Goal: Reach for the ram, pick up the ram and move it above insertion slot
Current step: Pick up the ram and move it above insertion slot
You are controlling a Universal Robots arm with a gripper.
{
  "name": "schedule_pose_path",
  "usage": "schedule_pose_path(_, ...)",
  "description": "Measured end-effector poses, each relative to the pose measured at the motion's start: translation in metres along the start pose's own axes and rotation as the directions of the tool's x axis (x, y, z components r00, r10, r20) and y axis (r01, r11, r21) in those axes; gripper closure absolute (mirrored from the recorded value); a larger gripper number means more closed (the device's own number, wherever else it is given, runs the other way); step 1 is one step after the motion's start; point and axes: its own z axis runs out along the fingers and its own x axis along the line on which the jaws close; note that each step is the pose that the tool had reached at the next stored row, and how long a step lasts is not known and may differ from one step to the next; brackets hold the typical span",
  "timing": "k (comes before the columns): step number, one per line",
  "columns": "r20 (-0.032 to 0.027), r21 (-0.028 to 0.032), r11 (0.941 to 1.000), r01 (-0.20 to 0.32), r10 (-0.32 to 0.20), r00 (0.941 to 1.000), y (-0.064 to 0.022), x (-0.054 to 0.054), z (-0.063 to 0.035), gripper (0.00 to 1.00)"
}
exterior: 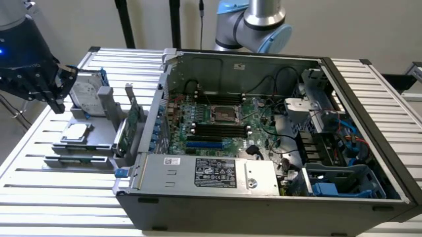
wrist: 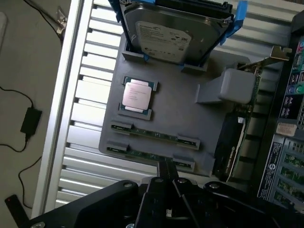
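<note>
Jaws: the gripper (exterior: 57, 104) is hanging by the tray (wrist: 185, 118), jaws pressed together, gripping nothing.
Ram: the ram (wrist: 154, 135) is sitting in the tray, not grabbed yet.

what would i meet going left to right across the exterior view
gripper -> silver hard drive -> green expansion card -> motherboard -> blue plastic part
</note>
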Motion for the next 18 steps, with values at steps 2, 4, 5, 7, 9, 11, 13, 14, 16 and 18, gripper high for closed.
schedule_pose_path(2,-0.0014,-0.0001,0.9994,0.036,-0.036,0.9994,0.0,0.0,0.0004,0.89)
schedule_pose_path(4,-0.0029,-0.0003,0.9973,0.073,-0.073,0.9973,0.0,0.0,0.0007,0.89)
schedule_pose_path(5,-0.0034,-0.0004,0.9958,0.092,-0.092,0.9958,-0.0001,0.0,0.001,0.89)
schedule_pose_path(7,-0.0048,-0.0006,0.9919,0.127,-0.127,0.9919,-0.0001,0.0,0.0013,0.89)
schedule_pose_path(9,-0.0062,-0.001,0.9866,0.163,-0.163,0.9866,-0.0001,0.0,0.0017,0.89)
schedule_pose_path(11,-0.0075,-0.0013,0.9801,0.199,-0.199,0.9801,-0.0001,0.0,0.002,0.89)
schedule_pose_path(13,-0.0087,-0.0017,0.9723,0.234,-0.234,0.9723,-0.0001,0.0,0.0024,0.89)
schedule_pose_path(14,-0.0095,-0.0019,0.9677,0.252,-0.252,0.9676,-0.0001,0.0,0.0026,0.89)
schedule_pose_path(16,-0.0108,-0.0024,0.9578,0.287,-0.287,0.9578,-0.0001,0.0,0.0029,0.89)
schedule_pose_path(18,-0.012,-0.0029,0.9469,0.321,-0.321,0.9468,-0.0001,0.0,0.0033,0.89)
